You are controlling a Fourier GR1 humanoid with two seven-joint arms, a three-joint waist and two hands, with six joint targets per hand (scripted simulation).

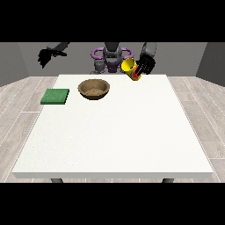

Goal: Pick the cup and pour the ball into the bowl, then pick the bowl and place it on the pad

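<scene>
My robot hand at the view's right (146, 64) grips the yellow cup (131, 70), tilted above the worktop (114, 132) and short of the bowl (93, 88); the pour and the move to the pad (55, 96) remain. My other robot hand (45, 57) hangs empty.

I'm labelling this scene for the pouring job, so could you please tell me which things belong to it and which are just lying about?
Belongs to the job:
yellow cup, held tilted by the robot hand at the view's right
brown bowl
green pad
The ball is not visible.

Just lying about:
nothing else on the white table
</scene>
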